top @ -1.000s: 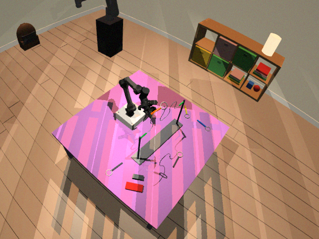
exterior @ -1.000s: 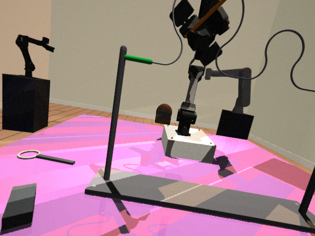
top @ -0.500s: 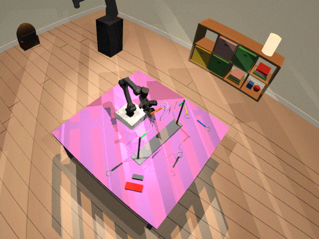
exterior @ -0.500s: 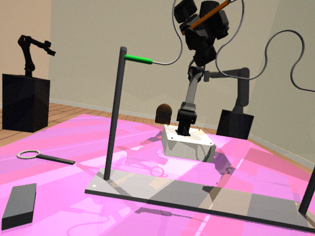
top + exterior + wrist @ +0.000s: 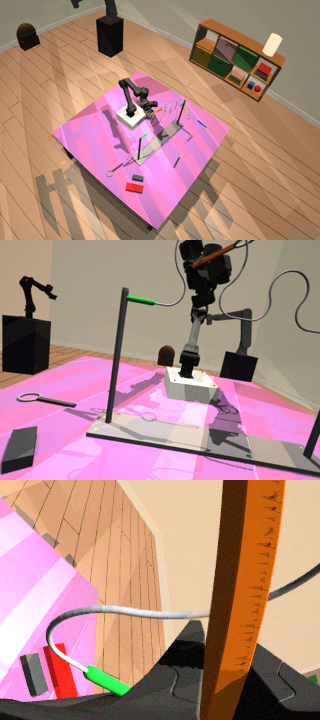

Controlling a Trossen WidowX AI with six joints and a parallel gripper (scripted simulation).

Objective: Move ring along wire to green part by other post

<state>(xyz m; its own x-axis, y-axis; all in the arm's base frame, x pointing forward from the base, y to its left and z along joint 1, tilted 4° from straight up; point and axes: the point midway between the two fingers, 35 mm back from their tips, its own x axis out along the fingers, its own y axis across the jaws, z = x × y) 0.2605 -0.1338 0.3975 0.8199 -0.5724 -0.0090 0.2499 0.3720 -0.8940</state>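
The gripper (image 5: 149, 115) (image 5: 186, 267) (image 5: 207, 631) is pinching the orange handle (image 5: 156, 111) (image 5: 213, 256) (image 5: 245, 580) between its fingers, so the pick-up is done. The ring (image 5: 165, 106) (image 5: 238, 246) is sitting out along the grey wire (image 5: 152, 123) (image 5: 184, 282) (image 5: 125, 611) — between the wire's two green ends, at neither post. Reaching the far green part, hanging the ring, letting go and backing clear of the wire are all still waiting — whether ring and wire are touching, I cannot tell.

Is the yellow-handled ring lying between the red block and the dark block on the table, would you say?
No, the yellow-handled ring lies beside the far post, well away from both blocks.
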